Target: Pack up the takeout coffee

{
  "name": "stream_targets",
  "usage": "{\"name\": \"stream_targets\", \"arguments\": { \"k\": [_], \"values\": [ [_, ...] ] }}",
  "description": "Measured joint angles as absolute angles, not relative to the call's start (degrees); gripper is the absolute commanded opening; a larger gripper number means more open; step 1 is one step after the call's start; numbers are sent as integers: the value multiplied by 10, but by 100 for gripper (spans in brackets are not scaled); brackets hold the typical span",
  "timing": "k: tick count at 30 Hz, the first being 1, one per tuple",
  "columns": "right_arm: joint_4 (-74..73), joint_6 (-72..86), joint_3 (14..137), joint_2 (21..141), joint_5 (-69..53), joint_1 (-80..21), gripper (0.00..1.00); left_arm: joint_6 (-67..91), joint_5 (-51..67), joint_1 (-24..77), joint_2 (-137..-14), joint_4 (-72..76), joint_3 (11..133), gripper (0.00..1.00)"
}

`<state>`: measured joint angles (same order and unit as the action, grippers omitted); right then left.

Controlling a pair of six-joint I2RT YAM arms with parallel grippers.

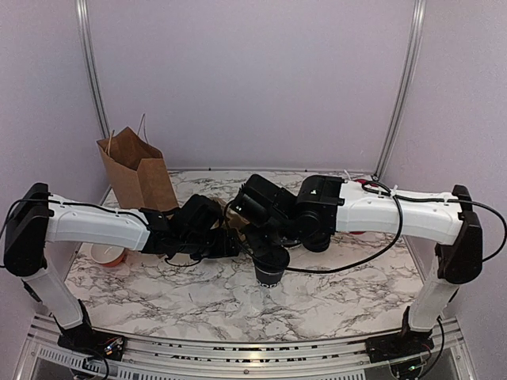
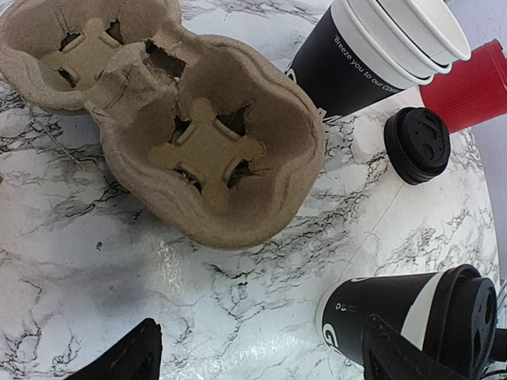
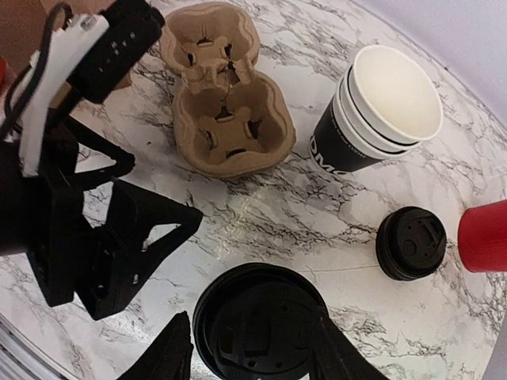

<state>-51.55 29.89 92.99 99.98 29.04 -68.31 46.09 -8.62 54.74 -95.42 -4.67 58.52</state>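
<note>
A black lidded coffee cup (image 1: 271,273) stands on the marble table near the middle. In the right wrist view I look down on its lid (image 3: 260,328). My right gripper (image 3: 253,340) is over it, its fingers part open above the lid. My left gripper (image 2: 261,356) is open and empty, low over the table, with the same cup (image 2: 404,313) by its right finger. A brown two-cup pulp carrier (image 2: 198,134) lies just beyond it, also in the right wrist view (image 3: 218,103). Both its wells are empty.
A stack of open black cups (image 3: 372,119) stands right of the carrier, with a loose black lid (image 3: 410,243) and a red cup (image 3: 483,233) beyond. A brown paper bag (image 1: 139,170) stands open at the back left. A red-and-white round thing (image 1: 107,253) sits under the left arm.
</note>
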Motion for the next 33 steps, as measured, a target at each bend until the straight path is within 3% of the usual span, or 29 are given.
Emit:
{"name": "stream_targets", "arguments": {
  "k": [11, 28, 33],
  "values": [
    [-509, 317, 834, 1032, 305, -684, 48, 460, -86, 544, -954, -47, 583, 88],
    [-547, 312, 929, 1029, 317, -669, 48, 459, -84, 543, -954, -47, 583, 88],
    [-533, 312, 906, 991, 305, -638, 48, 450, -77, 545, -945, -49, 583, 86]
  ]
}}
